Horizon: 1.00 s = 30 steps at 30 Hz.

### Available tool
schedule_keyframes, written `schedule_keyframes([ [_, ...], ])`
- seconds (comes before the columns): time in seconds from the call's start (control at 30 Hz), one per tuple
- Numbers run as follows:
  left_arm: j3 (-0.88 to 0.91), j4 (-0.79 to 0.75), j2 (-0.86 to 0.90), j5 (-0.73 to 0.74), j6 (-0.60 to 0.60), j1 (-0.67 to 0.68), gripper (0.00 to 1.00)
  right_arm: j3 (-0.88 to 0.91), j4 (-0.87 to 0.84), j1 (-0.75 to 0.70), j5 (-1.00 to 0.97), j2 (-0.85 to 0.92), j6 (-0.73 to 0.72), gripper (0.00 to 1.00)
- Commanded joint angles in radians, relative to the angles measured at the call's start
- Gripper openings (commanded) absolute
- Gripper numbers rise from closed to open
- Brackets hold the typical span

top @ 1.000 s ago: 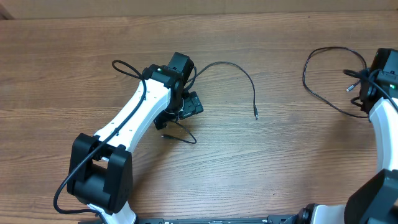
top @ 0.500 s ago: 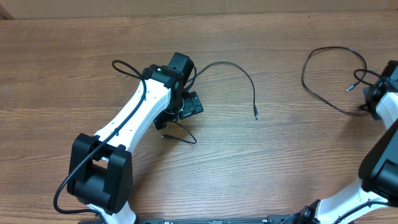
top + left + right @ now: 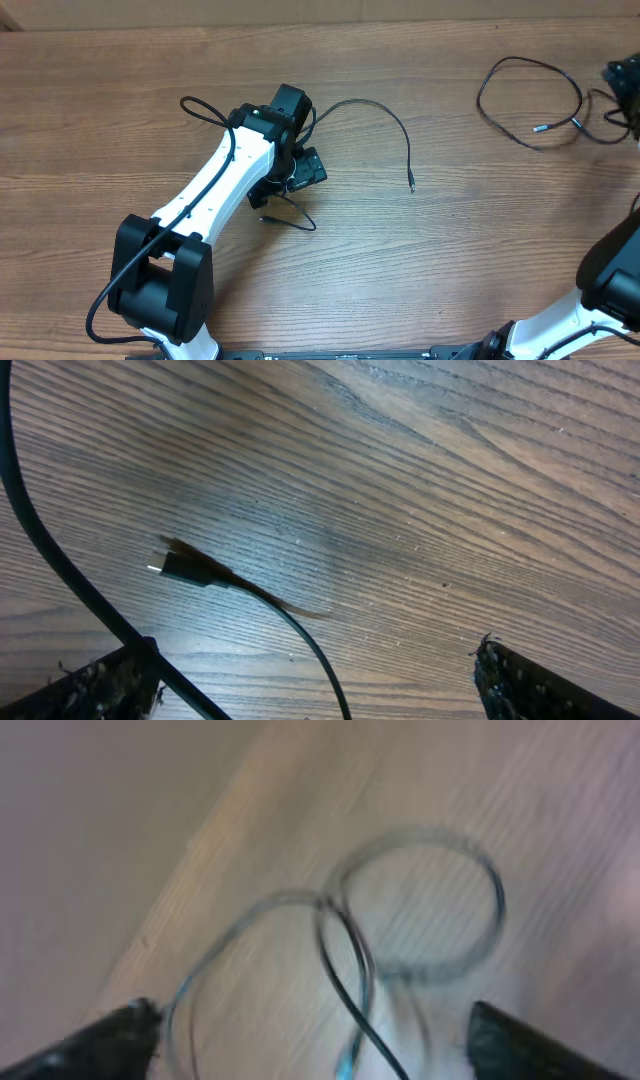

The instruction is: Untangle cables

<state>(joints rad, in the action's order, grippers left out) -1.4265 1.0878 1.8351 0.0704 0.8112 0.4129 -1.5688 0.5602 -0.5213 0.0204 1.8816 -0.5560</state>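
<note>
Overhead: the left cable [image 3: 386, 111] arcs over the wooden table [image 3: 450, 260] from beside the left arm's wrist out to a silvery-tipped plug [image 3: 411, 186], and a second short end [image 3: 266, 218] appears to come out below the arm. The left gripper [image 3: 288, 185] sits over that stretch, pointed down at the table, and the arm hides its jaws. The right cable [image 3: 520, 75] lies well apart at the far right edge in an open loop with both tips showing. The right gripper [image 3: 622, 78] is just beside it, half out of frame. Judgement: each arm is stationed at its own cable so the two can be kept apart, and with no crossing visible between them the separating looks largely done. Left wrist: shows what the overhead hides. The claw stands wide open, one finger [image 3: 100, 685] at each lower corner, gripping nothing. The short end's plug lies flat on the wood with its cord running back between the jaws. A thicker dark cord [image 3: 60, 560] crosses at left, and I cannot tell whether it is cable or arm wiring. Right wrist: heavily blurred. The claw is spread wide and empty, with the right cable's loops on the table ahead and one strand leading back between the jaws. The loop does cross itself here, which the overhead barely shows.
</note>
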Motion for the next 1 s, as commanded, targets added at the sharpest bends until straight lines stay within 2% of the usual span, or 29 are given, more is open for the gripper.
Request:
schedule_keyframes([
  [0.0,0.000,0.000,0.009,0.000,-0.003,0.006,1.00,-0.002,0.040,0.000,0.142,-0.072,-0.021,1.00],
  [0.03,0.000,0.000,0.009,0.000,-0.003,0.006,1.00,-0.003,0.074,-0.008,0.225,-0.128,0.051,1.00],
  [0.07,0.000,0.000,0.009,0.000,-0.003,0.006,0.99,-0.003,0.105,-0.014,0.260,-0.169,0.064,1.00],
  [0.2,0.000,0.000,0.009,0.000,-0.003,0.006,1.00,-0.003,0.215,-0.012,0.341,-0.301,0.034,1.00],
  [0.3,0.000,0.000,0.009,0.000,-0.003,0.006,1.00,-0.003,0.309,0.020,0.351,-0.375,-0.029,1.00],
  [0.53,0.000,0.000,0.009,0.000,-0.003,0.006,1.00,-0.002,0.567,0.155,0.356,-0.456,-0.028,1.00],
  [0.7,0.000,0.000,0.009,0.000,-0.003,0.006,1.00,0.000,0.628,0.271,0.352,-0.490,-0.013,1.00],
  [0.97,0.000,0.000,0.009,0.000,-0.003,0.006,1.00,0.118,0.586,0.444,0.315,-0.560,-0.020,1.00],
])
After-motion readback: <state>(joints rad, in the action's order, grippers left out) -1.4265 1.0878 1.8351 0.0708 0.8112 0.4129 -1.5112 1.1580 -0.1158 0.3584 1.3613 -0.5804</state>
